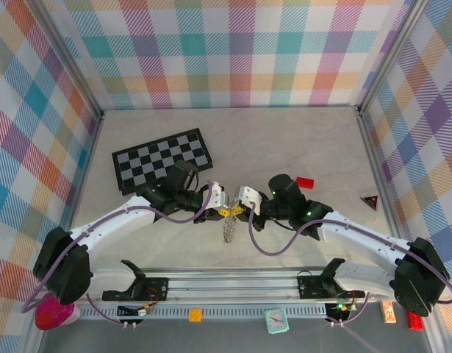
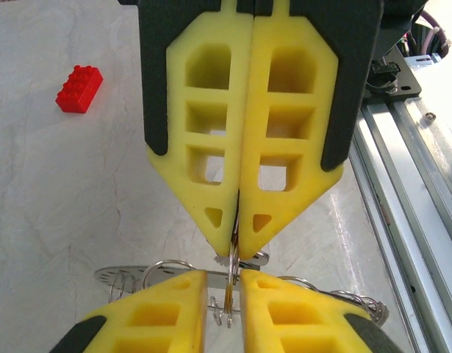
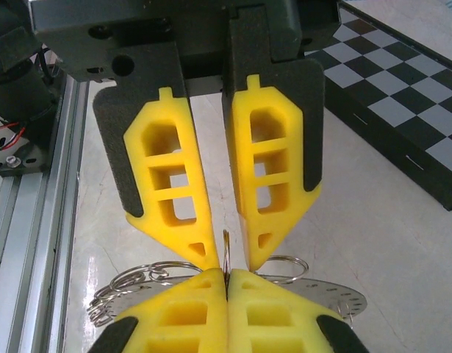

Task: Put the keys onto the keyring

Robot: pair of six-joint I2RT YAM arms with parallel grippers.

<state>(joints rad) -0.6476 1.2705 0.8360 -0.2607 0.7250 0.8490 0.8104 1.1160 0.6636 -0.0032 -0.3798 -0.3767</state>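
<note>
Keyring (image 1: 228, 229) hangs mid-air over table (image 1: 299, 147) near-centre.
Thin silvery wire, wavy looped rim; right gripper, yellow foam jaws pressed together, pinches it; left gripper jaws slightly spread around it.

I'd call this a robotics lab test cell. Plaid-printed panels (image 1: 233, 51) wall in the pale tabletop (image 1: 284, 140) at 9, 12 and 3 o'clock, and bare aluminium posts (image 1: 387, 57) hold them at the corners. At 6 o'clock an aluminium rail (image 1: 233, 283) carries 2 white robot arms (image 1: 115, 217), with purple cables (image 1: 266, 248) looping off them. Loose props lie about: a chessboard (image 1: 163, 158) at 10 o'clock and a red toy brick (image 1: 305, 182) at 2.
</note>
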